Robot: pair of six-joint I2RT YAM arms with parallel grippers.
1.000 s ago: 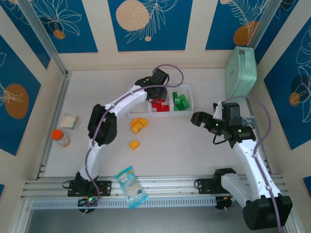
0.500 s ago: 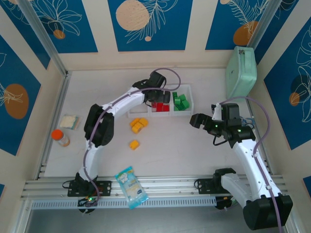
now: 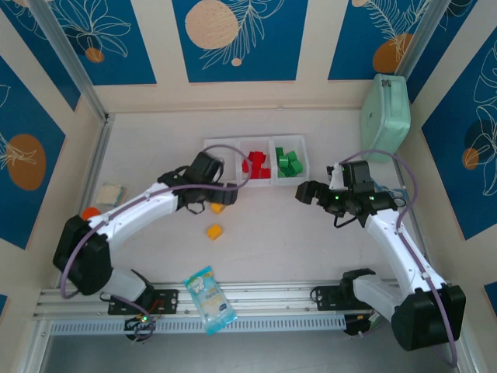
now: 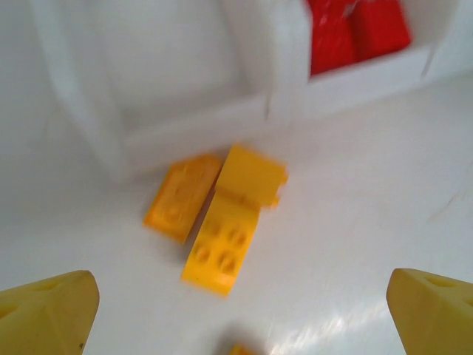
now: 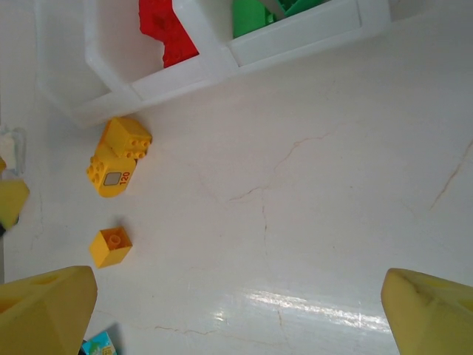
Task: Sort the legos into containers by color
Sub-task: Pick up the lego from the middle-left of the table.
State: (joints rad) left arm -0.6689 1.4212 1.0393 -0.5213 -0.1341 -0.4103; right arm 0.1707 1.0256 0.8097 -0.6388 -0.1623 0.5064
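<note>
Tabletop (image 3: 279,233) white, yellow legos (image 3: 213,231) loose, walls (image 3: 155,39) blue

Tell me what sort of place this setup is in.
Probably a purpose-built robot test cell, not a home or kitchen: a white tabletop boxed in by blue leaf-print wall panels, with aluminium rails along its near edge.

A white table (image 3: 279,233) with thin cracks reflects light. Beige walls (image 3: 159,47) on three sides carry blue panels (image 3: 264,23) with leaf drawings. A metal rail (image 3: 272,299) lies near.
</note>
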